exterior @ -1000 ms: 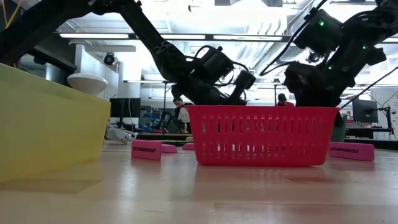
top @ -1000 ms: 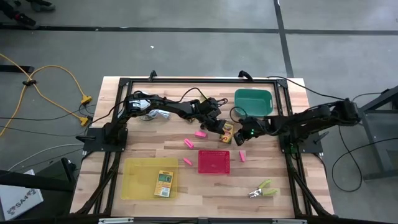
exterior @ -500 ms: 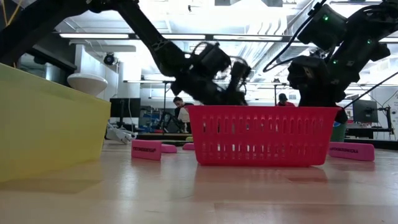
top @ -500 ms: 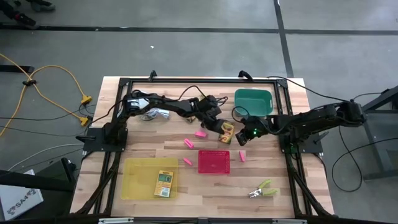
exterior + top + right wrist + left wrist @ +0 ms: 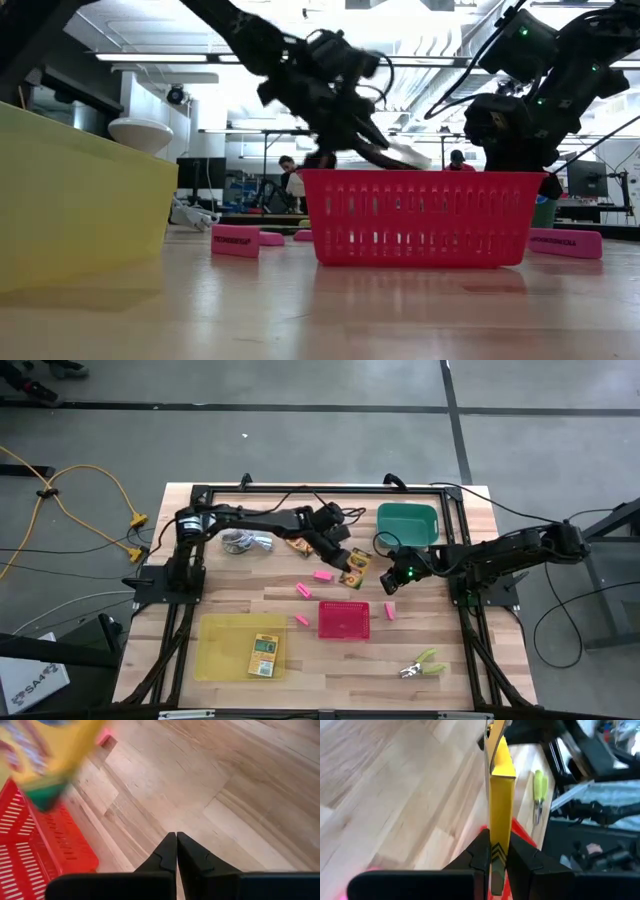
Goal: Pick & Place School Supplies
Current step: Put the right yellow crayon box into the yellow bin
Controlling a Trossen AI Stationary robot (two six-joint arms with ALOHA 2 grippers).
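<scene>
My left gripper (image 5: 344,559) is shut on a yellow-and-green crayon box (image 5: 357,567) and hangs above the table just beyond the pink tray (image 5: 344,620). My right gripper (image 5: 393,578) is shut on nothing and hovers close to the box's right. A second crayon box (image 5: 266,656) lies flat in the yellow tray (image 5: 222,650). Several pink erasers (image 5: 322,574) lie flat on the wood around the pink tray. Lime-handled scissors (image 5: 421,663) lie near the front right. The right wrist view shows the held box (image 5: 55,755) blurred above the pink tray (image 5: 35,855). My left gripper pinches the crayon box's two broad faces between its two fingers, at the end of the box nearest the wrist (image 5: 495,851). The box shows edge-on and sticks out forward past the fingertips (image 5: 481,851). It is lifted clear of the table, slanting down with the fingers.
A green tray (image 5: 407,524) stands at the far right of the table. A white round object with a coiled cable (image 5: 244,542) lies under the left arm. Black frame rails run along the table's edges. Bare wood shows in front of the pink tray.
My left gripper has risen and rolled about its pointing line, still shut on the crayon box, and has drawn a little toward the table's far left. The box has come up off the table and now hangs clear above the pink tray's rim.
</scene>
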